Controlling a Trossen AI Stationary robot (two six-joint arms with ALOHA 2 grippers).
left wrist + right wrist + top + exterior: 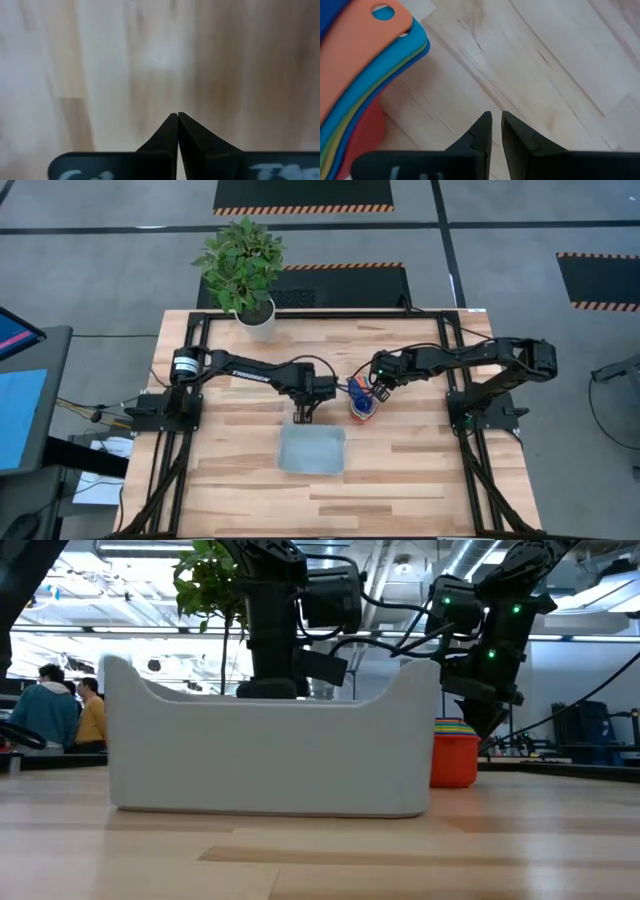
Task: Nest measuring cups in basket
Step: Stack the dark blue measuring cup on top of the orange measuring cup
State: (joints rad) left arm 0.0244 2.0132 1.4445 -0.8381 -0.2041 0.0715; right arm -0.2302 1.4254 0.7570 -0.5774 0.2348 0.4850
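A nested stack of measuring cups (363, 404) stands on the wooden table (420, 470) just beside the pale grey-blue basket (311, 450), which appears empty from above. The right gripper (381, 392) hovers beside the stack, fingers nearly together and holding nothing; the left gripper (303, 416), fully closed, waits near the basket's far edge. The nesting looks done; moving the stack into the basket remains.

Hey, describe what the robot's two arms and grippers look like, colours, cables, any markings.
Both arms are black and slender with exposed black cables. The left arm carries white lettering along one link. The right arm shows small green lights. The left gripper and right gripper each have two dark, wedge-shaped fingers tapering to points.
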